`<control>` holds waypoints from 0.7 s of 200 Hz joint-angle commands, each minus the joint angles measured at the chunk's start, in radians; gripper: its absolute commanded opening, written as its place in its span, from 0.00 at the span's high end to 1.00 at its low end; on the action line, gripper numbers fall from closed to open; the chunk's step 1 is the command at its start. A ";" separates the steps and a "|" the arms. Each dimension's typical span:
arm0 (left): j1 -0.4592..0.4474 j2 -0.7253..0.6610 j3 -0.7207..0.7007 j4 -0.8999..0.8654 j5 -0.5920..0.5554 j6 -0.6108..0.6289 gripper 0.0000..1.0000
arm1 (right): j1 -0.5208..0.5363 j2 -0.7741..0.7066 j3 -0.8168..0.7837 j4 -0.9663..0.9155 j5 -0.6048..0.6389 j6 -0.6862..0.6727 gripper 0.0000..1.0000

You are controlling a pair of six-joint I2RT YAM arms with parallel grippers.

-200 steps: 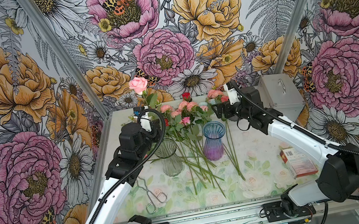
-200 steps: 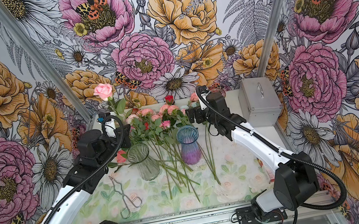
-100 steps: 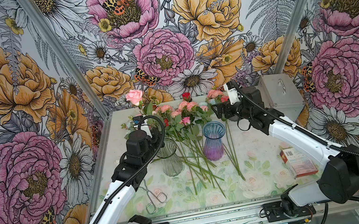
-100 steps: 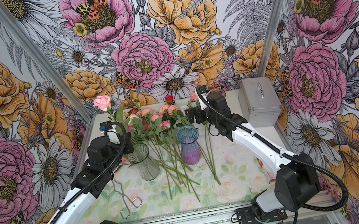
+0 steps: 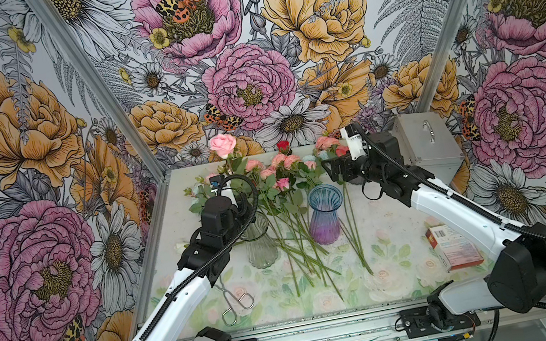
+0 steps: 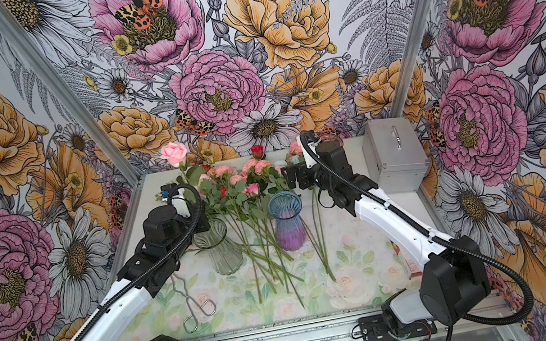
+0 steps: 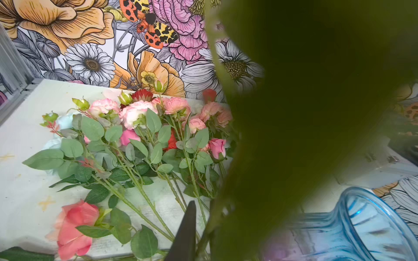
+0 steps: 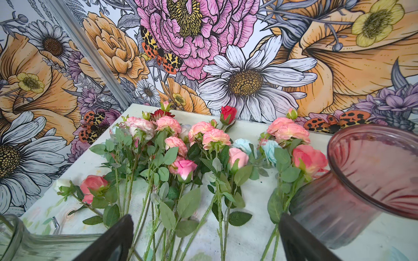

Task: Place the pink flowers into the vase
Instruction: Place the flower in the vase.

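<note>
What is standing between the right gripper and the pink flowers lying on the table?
Nothing visible. The right gripper is open with the pink flowers straight ahead of it; a dark pink vase stands close beside one finger, off to the side.

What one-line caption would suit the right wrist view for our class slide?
Open right end effector faces pink flowers lying beside a pink-tinted glass vase.

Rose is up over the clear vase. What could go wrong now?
The pink rose stands tall above the clear vase; released, it may tip out. A leaf blocks the left wrist view, hiding the stem's entry. The open right gripper may snag pale blue blooms too.
</note>
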 commanded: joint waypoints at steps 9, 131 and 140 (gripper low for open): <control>-0.020 -0.023 -0.017 -0.014 -0.032 -0.016 0.73 | 0.008 -0.029 -0.008 -0.003 -0.014 -0.009 0.01; -0.044 -0.078 -0.022 -0.051 -0.021 -0.022 0.41 | 0.011 -0.038 -0.033 -0.003 -0.010 -0.002 0.01; -0.046 -0.088 -0.017 -0.056 -0.012 -0.016 0.40 | 0.010 -0.041 -0.034 -0.004 -0.001 0.003 0.01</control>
